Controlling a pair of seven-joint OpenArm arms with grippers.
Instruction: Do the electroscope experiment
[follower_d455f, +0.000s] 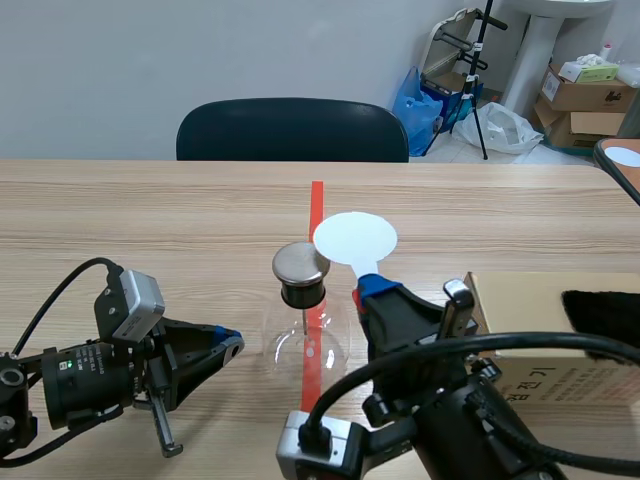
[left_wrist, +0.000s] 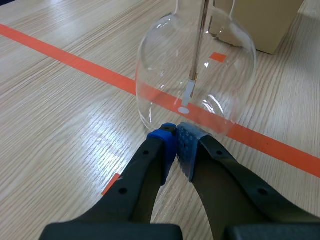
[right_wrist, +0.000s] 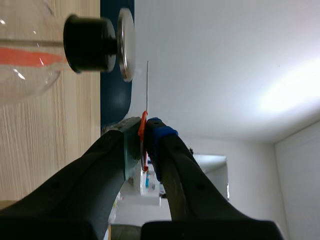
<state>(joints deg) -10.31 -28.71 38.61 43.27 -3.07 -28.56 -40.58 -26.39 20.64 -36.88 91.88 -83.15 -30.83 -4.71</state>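
1. Glass flask (follower_d455f: 305, 348), clear and round-bellied, stands upright on the wooden surface (follower_d455f: 150, 220), over the orange tape line (follower_d455f: 317, 195).
2. A black stopper (follower_d455f: 303, 292) plugs its neck, with a flat metal cap (follower_d455f: 298, 263) on top. Inside, a thin rod (left_wrist: 200, 40) hangs down and ends in a small pale strip (left_wrist: 188, 95).
3. The left arm (follower_d455f: 90, 375) lies low on the surface, pointing at the flask's belly. Its jaws are closed on nothing, the blue pads (left_wrist: 167, 145) meeting just at the foot of the glass. Whether they touch it cannot be told.
4. The right arm (follower_d455f: 470, 420) comes in beside the flask. Its jaws are clamped on the stem of a white disc (follower_d455f: 355, 240) and hold it flat.
5. The disc is close beside the metal cap. The right wrist view shows a narrow gap between them.
6. A cardboard box (follower_d455f: 530, 305) sits on the surface to the right of the flask, with something dark (follower_d455f: 600, 308) on it.
7. A dark chair (follower_d455f: 292, 130) stands at the far side.
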